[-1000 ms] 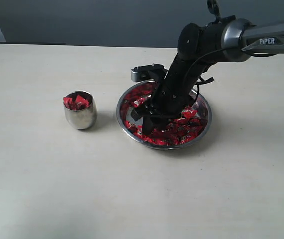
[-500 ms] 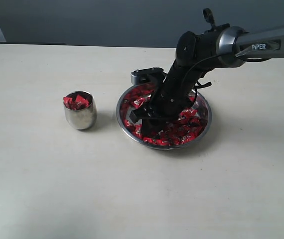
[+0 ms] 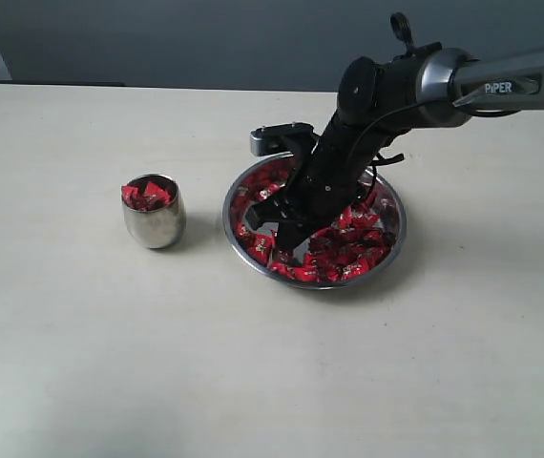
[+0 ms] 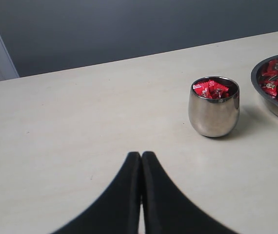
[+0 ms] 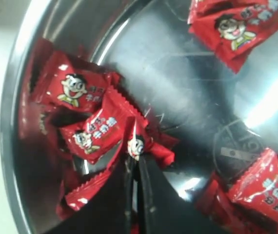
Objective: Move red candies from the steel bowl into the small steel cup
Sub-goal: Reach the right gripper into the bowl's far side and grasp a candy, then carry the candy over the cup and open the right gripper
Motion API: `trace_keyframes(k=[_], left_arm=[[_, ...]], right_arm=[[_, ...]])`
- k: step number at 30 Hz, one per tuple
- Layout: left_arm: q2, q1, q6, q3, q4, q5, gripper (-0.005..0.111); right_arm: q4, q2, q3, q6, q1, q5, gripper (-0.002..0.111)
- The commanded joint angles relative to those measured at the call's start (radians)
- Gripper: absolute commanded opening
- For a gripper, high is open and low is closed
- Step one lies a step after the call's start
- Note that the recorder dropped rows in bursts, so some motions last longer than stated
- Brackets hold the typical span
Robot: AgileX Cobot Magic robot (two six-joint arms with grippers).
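Right gripper (image 5: 135, 163) pinches 1 red candy (image 5: 138, 144) inside the steel bowl (image 5: 192, 92). Left gripper (image 4: 141, 157) is closed, with the small steel cup (image 4: 213, 114) beyond its tips.

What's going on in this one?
The right gripper is down in the steel bowl, jaws shut on one red candy from the pile. The small steel cup stands apart beside the bowl, already holding candies up to its rim. The left gripper is shut and empty over bare table.
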Motion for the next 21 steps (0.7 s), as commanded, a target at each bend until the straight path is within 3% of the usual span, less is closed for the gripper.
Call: trace_keyframes(k=[1,12,21], left_arm=[[-0.004,-0.01,-0.006,-0.001,0.0,-0.007,0.0],[-0.004,-0.01,-0.006,-0.001,0.0,-0.007,0.0],[-0.004,-0.01,-0.006,-0.001,0.0,-0.007,0.0]], right_arm=[[-0.014,-0.029,0.004,-0.006,-0.001,-0.015,-0.001],[0.013,-0.109,0.002,-0.015,-0.001,-0.076,-0.001],[0.396,-0.125,-0.041,-0.302,0.013,-0.12,-0.001]])
